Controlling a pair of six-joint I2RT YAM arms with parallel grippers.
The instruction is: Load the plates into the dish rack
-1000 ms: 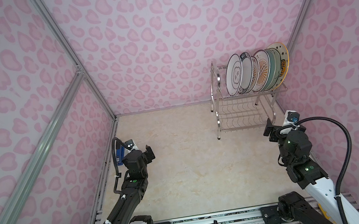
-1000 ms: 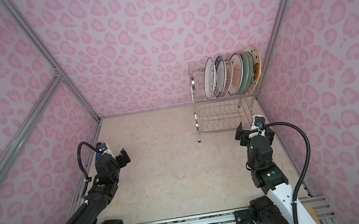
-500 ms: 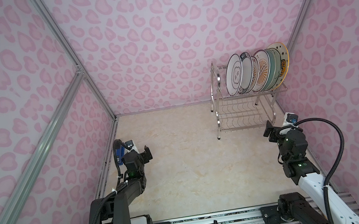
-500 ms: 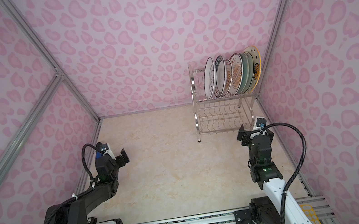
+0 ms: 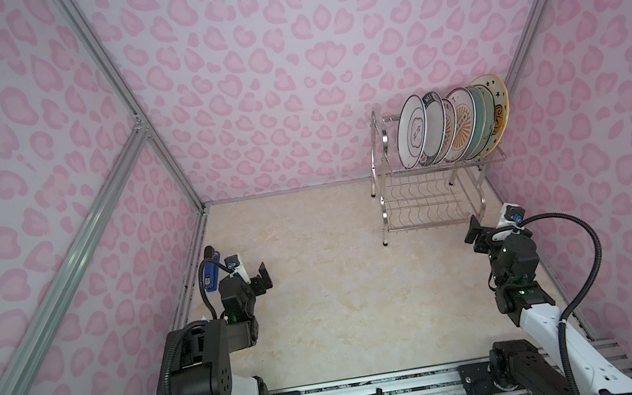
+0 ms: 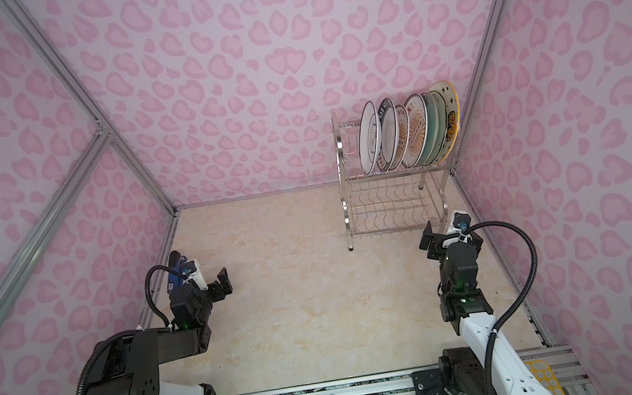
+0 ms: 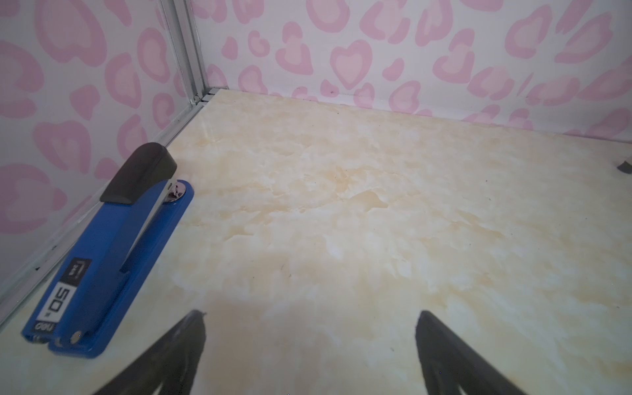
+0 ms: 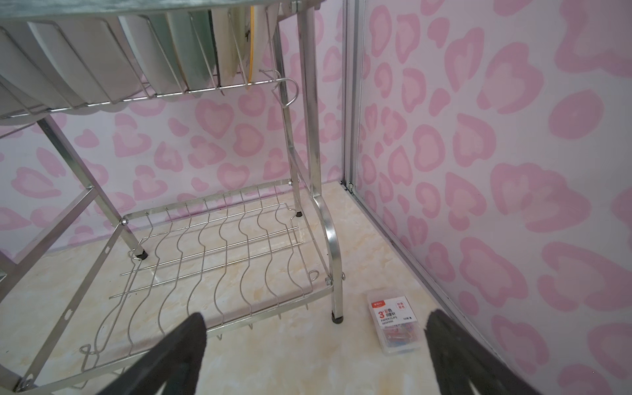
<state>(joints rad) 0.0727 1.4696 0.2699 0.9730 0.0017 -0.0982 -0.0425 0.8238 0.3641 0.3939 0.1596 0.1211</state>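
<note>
The plates [image 5: 453, 124] stand upright in the top tier of the dish rack [image 5: 428, 199]; none lies on the table [image 5: 339, 287]. Left gripper [image 7: 310, 316] & right gripper [image 8: 315, 316]: both wide, holding nothing.

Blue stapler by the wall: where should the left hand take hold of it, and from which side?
Probably the middle of the blue stapler, from above, with the open left hand turned to straddle its narrow width. It lies flat and long beside the wall rail, so coming in sideways from the wall is blocked, and the gap there looks tight.
</note>
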